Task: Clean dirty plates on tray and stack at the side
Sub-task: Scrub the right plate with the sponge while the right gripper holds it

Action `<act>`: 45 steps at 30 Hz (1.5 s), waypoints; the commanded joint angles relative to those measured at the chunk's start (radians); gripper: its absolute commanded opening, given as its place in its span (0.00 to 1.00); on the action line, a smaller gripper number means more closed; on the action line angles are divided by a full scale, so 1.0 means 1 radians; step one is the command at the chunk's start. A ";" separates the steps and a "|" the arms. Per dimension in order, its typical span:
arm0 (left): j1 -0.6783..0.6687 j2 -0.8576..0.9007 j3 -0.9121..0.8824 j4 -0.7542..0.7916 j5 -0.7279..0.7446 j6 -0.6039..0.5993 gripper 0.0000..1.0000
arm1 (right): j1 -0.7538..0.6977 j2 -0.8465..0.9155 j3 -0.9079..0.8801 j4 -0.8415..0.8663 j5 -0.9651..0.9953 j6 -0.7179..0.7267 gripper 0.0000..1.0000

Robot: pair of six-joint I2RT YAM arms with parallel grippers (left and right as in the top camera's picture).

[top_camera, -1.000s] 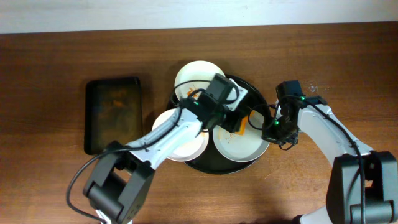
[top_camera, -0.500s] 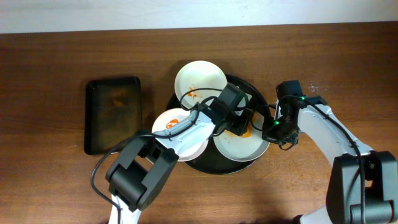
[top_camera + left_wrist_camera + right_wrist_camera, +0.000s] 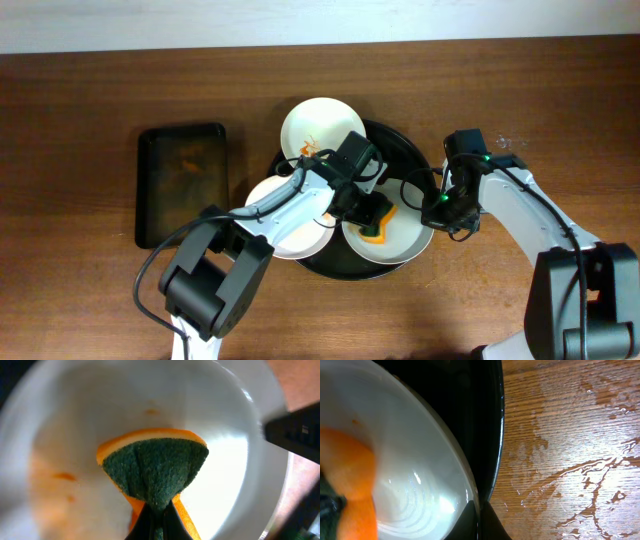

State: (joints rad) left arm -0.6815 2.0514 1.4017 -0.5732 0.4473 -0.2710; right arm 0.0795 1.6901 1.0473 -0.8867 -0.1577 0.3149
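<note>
Plate [image 3: 405,242] | L gripper [image 3: 158,512] clenched on sponge [image 3: 156,470], inside it | R gripper [image 3: 479,516] pinches its rim

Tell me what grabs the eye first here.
The green-and-orange sponge, pinched in the left pincer, presses into a sauce-smeared white plate on the right of the round black tray. The right pincer clamps that plate's rim, with wet streaks on the tabletop beside it.
</note>
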 commanded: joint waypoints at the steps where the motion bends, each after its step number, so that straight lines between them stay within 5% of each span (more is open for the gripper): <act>1: -0.003 -0.028 -0.006 0.016 0.099 0.034 0.01 | 0.003 -0.016 0.013 0.000 0.012 0.004 0.04; 10: -0.006 -0.066 0.021 -0.087 0.064 0.016 0.00 | 0.003 -0.016 0.013 0.000 0.012 0.004 0.04; 17: -0.032 -0.034 -0.025 0.020 0.085 0.018 0.00 | 0.003 -0.016 0.013 0.000 0.012 0.004 0.04; 22: -0.012 -0.002 -0.025 0.050 -0.254 0.018 0.01 | 0.003 -0.016 0.013 0.000 0.012 0.004 0.04; 28: 0.004 -0.002 -0.025 0.146 -0.480 0.041 0.01 | 0.003 -0.016 0.013 0.000 0.012 0.004 0.04; 40: 0.087 -0.240 0.002 0.102 -0.453 0.021 0.01 | 0.003 -0.016 0.013 0.013 0.126 0.038 0.04; 43: 0.143 -0.301 0.002 0.004 -0.444 0.021 0.00 | 0.003 -0.016 0.012 0.037 0.125 0.038 0.26; 45: 0.171 -0.311 0.002 -0.063 -0.444 0.021 0.00 | 0.004 -0.015 0.011 0.042 0.124 0.039 0.56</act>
State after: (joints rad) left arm -0.5339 1.7798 1.3899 -0.6014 -0.0040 -0.2478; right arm 0.0795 1.6901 1.0492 -0.8501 -0.0490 0.3462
